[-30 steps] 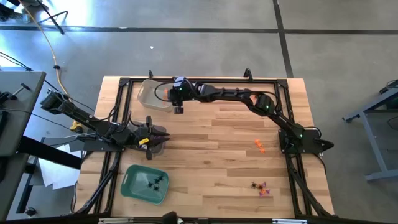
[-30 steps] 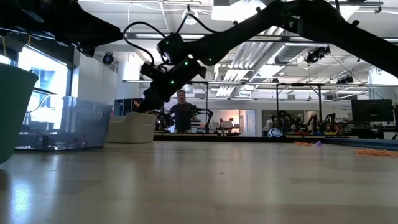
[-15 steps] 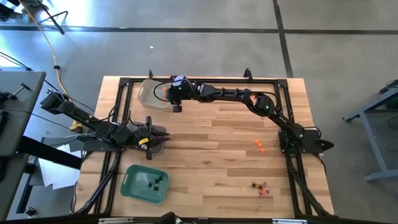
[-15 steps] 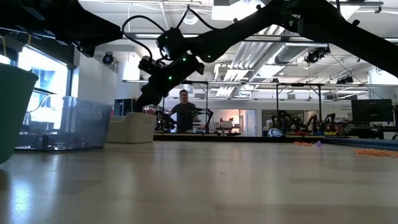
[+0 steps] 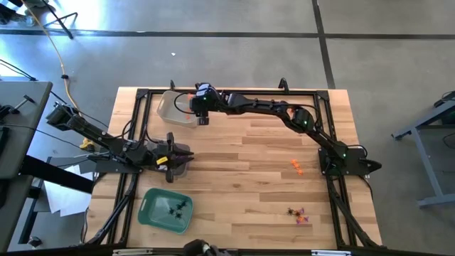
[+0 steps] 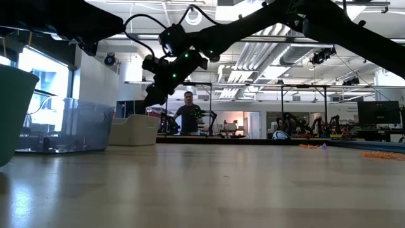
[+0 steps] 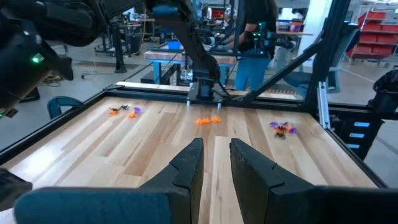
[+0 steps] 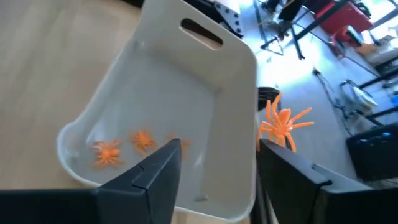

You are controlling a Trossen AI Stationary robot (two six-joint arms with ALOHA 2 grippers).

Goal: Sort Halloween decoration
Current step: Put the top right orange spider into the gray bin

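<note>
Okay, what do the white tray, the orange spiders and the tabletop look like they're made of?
White tray: likely moulded plastic, smooth and slightly see-through, with rounded corners and a cut-out handle slot. Orange spiders: probably thin, one-colour plastic, judging by their spindly uniform legs; one spider sits at the open right gripper. Tabletop: wood, pale planks with visible seams and grain, satin sheen.

no readable text, labels or signs anywhere
</note>
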